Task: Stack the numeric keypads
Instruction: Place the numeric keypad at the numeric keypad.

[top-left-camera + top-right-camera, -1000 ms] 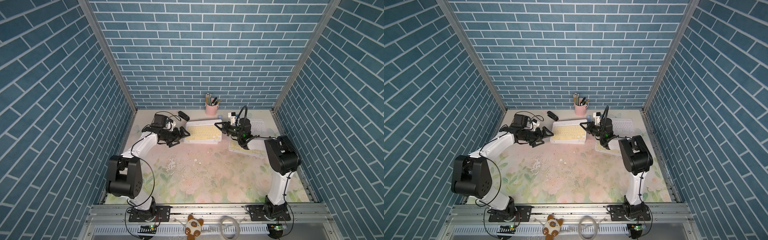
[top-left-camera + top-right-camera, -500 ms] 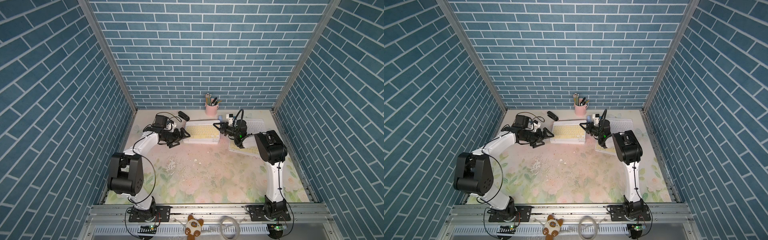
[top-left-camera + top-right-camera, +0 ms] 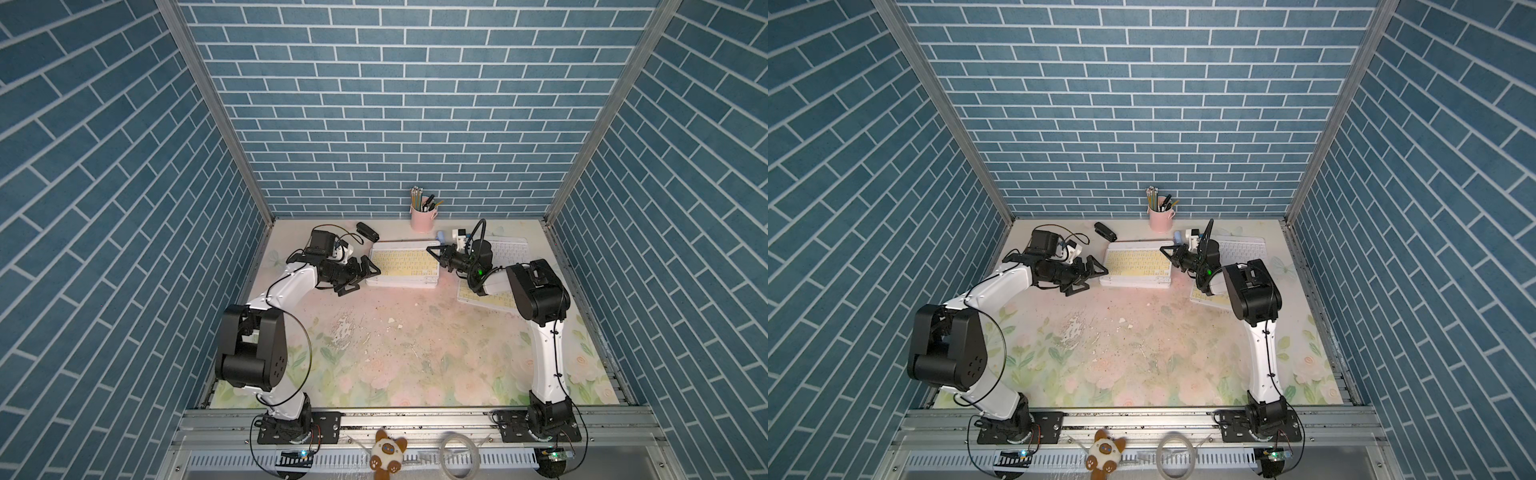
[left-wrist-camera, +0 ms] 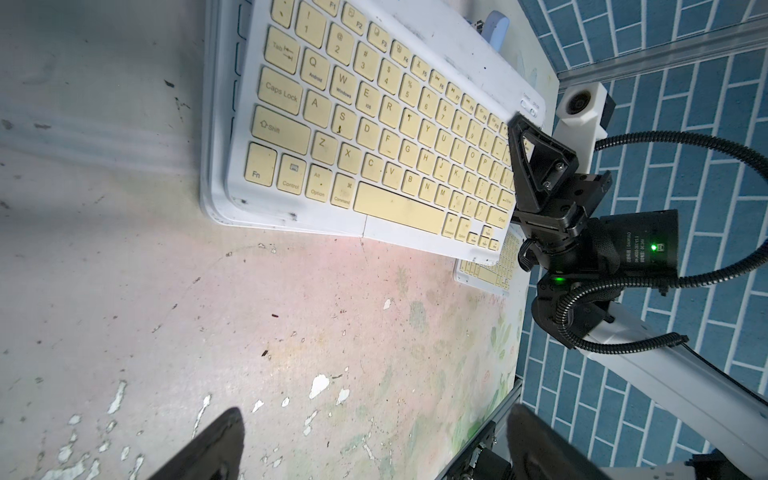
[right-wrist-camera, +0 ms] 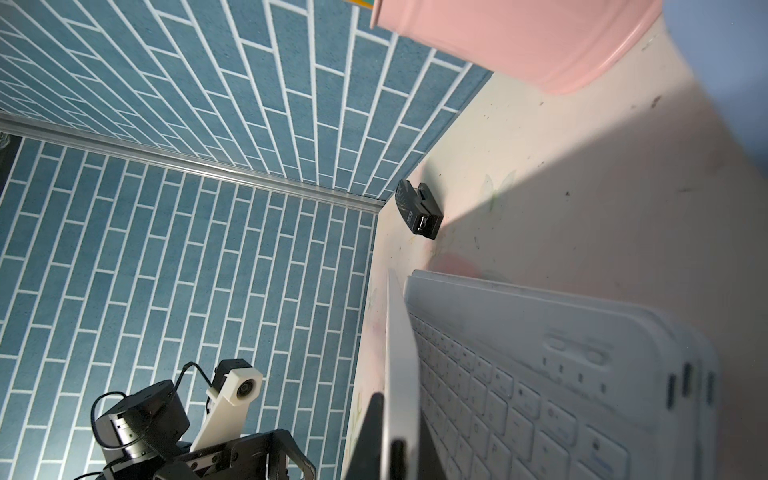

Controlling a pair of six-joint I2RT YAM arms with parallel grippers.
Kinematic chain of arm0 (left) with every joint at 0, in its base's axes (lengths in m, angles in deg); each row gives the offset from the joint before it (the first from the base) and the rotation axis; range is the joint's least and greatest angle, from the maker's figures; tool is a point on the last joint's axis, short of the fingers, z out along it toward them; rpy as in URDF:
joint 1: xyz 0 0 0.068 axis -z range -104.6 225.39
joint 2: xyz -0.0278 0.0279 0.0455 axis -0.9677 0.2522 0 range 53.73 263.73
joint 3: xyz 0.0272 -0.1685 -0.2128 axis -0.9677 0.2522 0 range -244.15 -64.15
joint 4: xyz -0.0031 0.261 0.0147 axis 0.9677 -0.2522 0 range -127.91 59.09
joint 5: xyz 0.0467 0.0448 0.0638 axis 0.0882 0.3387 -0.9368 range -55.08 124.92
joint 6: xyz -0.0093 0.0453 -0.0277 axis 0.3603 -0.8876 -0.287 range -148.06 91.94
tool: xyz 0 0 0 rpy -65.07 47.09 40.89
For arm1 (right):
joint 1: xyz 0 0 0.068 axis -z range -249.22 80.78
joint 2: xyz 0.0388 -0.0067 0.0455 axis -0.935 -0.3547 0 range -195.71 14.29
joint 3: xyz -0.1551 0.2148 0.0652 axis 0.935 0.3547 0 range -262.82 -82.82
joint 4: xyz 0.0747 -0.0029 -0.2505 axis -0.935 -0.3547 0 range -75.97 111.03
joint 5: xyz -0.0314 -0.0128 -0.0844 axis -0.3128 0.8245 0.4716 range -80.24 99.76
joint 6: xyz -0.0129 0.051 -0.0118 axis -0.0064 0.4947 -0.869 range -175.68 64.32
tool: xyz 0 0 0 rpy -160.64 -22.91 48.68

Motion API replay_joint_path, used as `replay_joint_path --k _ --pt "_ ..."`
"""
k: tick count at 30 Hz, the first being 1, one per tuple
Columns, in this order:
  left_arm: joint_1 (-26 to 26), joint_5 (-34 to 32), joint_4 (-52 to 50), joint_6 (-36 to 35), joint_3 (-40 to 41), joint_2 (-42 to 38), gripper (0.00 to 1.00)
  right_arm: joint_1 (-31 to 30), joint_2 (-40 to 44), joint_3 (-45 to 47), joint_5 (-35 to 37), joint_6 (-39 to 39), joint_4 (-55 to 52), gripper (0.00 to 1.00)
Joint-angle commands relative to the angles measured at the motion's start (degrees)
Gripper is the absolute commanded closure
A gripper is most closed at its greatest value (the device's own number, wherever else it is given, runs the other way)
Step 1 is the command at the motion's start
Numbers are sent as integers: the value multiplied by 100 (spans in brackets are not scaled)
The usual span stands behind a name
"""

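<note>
Starting nearest the arm bases: one loose keypad [image 3: 486, 297] with pale yellow keys lies flat on the table [image 3: 395, 353], partly under the right arm [image 3: 536, 295], not yet stacked. Farther in, the left claw [image 3: 365, 276] hovers just beside the left end of the stack [image 3: 399, 284], fingers apart, holding nothing. The stack sits mid-table toward the back. Its top keypad [image 3: 404, 261], yellow-keyed, lies slightly askew, with lower layers showing past its left end and front edge in the left wrist view. The right claw [image 3: 433, 250] is at that keypad's right end, fingers together. The right wrist view shows a thin white edge pinched between them, so I read it as clamped on the top keypad's short edge. Step in hand, by my judgement: seating this keypad square. To do it well: bring the held end down level rather than dropping it, swing it until both long edges run parallel with the layer below, and let go only once it rests flat. The grip is at one end only, so the far end may drag and shift the pile; the left claw is well placed to act as a stop. Beyond, a white-keyed keypad [image 3: 510, 249] lies near the back right, also unstacked; the stapler [image 3: 368, 232] and pink cup [image 3: 420, 218] stand clear behind.
</note>
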Motion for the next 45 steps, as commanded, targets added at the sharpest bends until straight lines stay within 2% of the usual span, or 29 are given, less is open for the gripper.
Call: replay_joint_path --k 1,9,14,23,29,34,45 --pt "-10 50 -68 -88 -41 97 0 70 -16 -161 -155 -121 -39 91" --pt "-10 55 -55 -73 -51 152 0 103 17 -238 -342 -513 -692 66" --pt "-10 65 -5 -44 -23 185 0 112 296 -224 -361 -1058 -1595 60" --pt "24 154 95 30 3 187 0 143 889 -600 -131 -2602 -3966 57" --pt "24 165 80 1 55 160 0 148 845 -1250 124 -3493 -5543 57" --pt "30 190 116 5 90 174 0 156 866 -1528 538 -4107 -6459 57" --pt "56 225 112 -19 99 224 0 159 709 -1950 768 -4351 -6983 56"
